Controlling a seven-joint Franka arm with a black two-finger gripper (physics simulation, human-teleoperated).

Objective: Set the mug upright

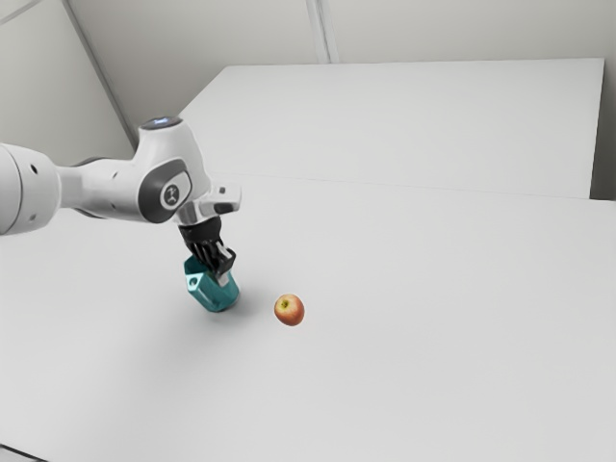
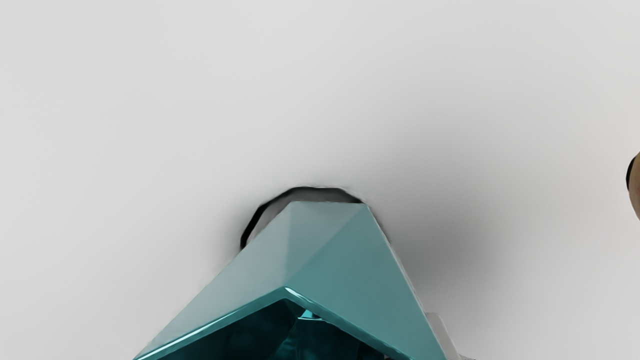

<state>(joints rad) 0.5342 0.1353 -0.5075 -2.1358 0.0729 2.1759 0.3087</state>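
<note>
White table running back to a faint far edge, and well in front of that edge, toward the exterior view's left, leans the teal mug, right under the gripper. Whether the fingers are open or closed on it, can't tell; the key now looks to be that slanting long axis, mouth up by the gripper, base away toward the apple's side.

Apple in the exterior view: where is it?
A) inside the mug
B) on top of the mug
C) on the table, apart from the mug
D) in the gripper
C: the apple rests on the table, with bare tabletop between it and the mug.
</note>
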